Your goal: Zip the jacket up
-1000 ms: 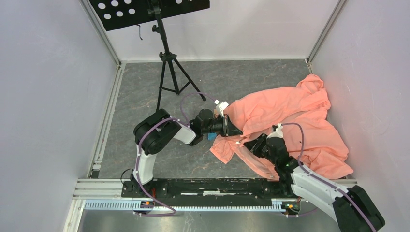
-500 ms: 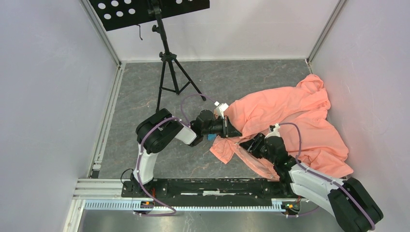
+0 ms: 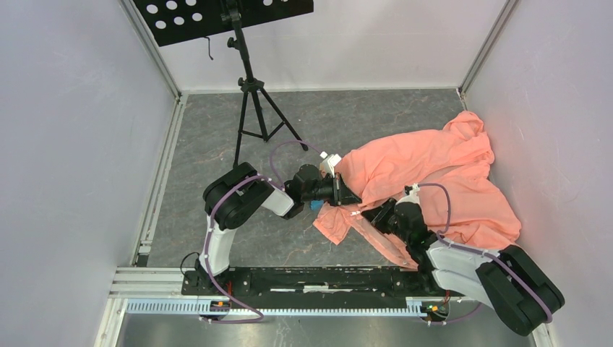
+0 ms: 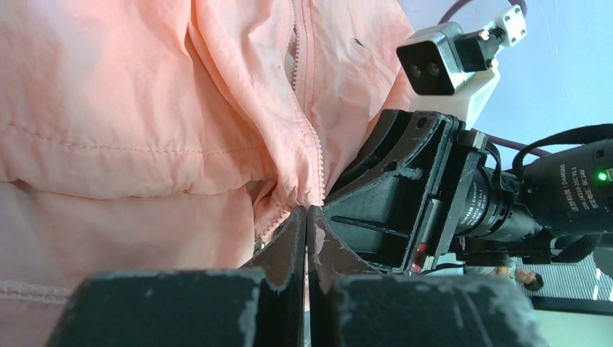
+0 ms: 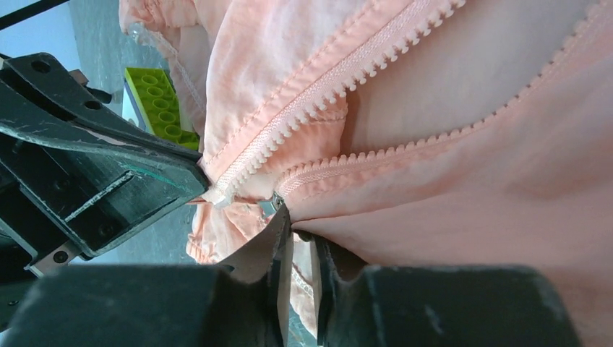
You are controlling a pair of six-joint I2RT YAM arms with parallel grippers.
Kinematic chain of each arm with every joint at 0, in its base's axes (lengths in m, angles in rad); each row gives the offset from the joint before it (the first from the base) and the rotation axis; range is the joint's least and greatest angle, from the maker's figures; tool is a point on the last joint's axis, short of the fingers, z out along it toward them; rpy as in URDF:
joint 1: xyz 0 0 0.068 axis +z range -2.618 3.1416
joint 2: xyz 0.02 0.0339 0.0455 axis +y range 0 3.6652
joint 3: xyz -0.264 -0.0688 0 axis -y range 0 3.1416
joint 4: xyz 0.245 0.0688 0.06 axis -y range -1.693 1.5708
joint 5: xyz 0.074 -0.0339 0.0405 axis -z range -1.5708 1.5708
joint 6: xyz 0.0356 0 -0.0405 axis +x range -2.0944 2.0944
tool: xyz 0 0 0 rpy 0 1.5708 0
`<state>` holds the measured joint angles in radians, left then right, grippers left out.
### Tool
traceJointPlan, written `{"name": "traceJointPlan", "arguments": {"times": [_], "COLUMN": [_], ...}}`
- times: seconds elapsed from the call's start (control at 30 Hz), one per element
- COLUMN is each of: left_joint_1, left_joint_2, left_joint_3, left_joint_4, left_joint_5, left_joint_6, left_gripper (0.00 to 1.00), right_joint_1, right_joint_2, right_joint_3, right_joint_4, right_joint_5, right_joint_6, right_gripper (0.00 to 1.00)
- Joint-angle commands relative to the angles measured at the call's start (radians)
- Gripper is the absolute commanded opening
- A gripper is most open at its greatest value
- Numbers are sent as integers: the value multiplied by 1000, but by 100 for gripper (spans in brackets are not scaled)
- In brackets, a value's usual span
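Jacket (image 3: 441, 173), thin crinkly orange cloth, by the right edge; left gripper (image 4: 306, 217) and right gripper (image 5: 293, 228) each pinch it by its bumpy zipper (image 5: 325, 95).

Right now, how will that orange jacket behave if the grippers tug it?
Probably floppy: the jacket lies in loose folds, puckering at the left gripper. Thin fabric, likely light, so it may slide rather than pull taut.
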<state>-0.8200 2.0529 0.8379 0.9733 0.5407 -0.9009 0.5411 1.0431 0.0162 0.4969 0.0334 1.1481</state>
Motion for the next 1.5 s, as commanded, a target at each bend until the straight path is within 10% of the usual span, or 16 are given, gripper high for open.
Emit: {"name": "traceJointPlan", "arguments": {"times": [0.0, 0.3, 0.5, 1.07, 1.47], "left_joint_1": [-1, -2, -5, -40, -40], "left_joint_2": [-17, -17, -2, 22, 6], "left_joint_3": [7, 0, -32, -4, 1], "left_joint_4": [3, 89, 338, 555, 582], "left_joint_5": [-31, -11, -12, -84, -66], "left_joint_6": [17, -4, -15, 117, 130], "left_gripper": [2, 2, 2, 2, 2], "right_joint_1": [-4, -21, -84, -322, -409], "right_joint_2": [-13, -234, -320, -268, -293], "right_joint_3": [-162, -95, -131, -383, -426], "right_joint_4": [47, -259, -164, 491, 442], "right_joint_5": [63, -23, -266, -665, -701], "right_joint_6": [-76, -454, -617, -349, -370], "right_gripper": [16, 0, 0, 0, 0]}}
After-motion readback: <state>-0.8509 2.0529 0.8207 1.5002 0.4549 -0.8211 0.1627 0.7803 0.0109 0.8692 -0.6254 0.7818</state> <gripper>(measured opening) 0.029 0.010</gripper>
